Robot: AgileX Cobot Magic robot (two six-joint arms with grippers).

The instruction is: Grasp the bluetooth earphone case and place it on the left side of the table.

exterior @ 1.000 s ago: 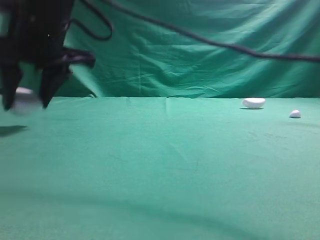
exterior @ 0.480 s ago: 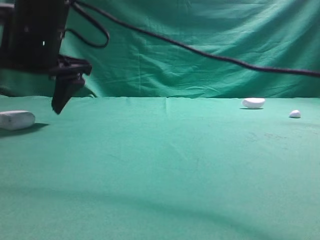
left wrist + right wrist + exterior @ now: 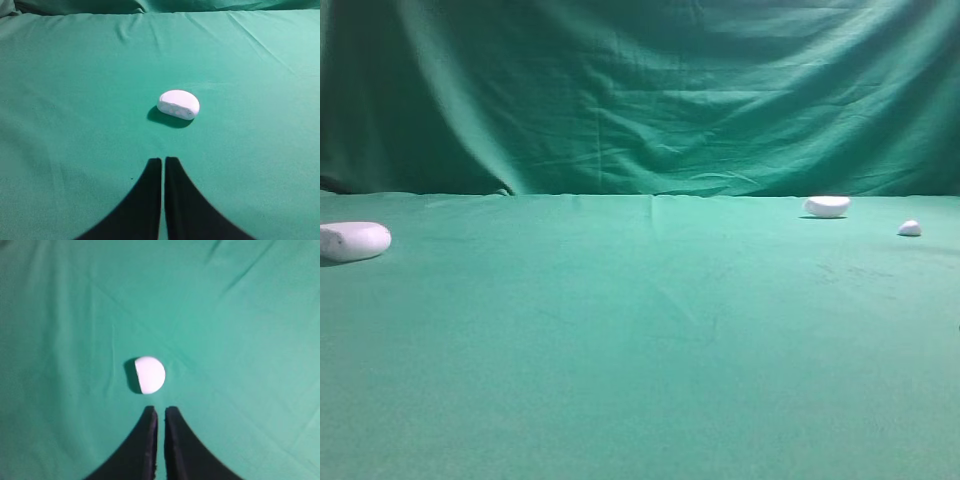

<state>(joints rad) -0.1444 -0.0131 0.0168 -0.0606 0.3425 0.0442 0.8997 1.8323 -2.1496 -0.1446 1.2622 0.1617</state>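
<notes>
The bluetooth earphone case, a smooth white oblong pebble, lies on the green table at the far left edge of the exterior high view. Nothing touches it. The left wrist view shows what looks like the same case a short way ahead of my left gripper. That gripper is shut and empty. My right gripper is shut too, with nothing in it. Neither arm appears in the exterior high view.
A white half-moon piece lies at the back right, and a tiny white blob sits further right. A white half-moon-shaped thing rests just ahead of the right fingertips. Green draped backdrop closes the rear.
A black gripper held the case above the table's left side, let it go onto the cloth, then lifted away and left the exterior high view.
</notes>
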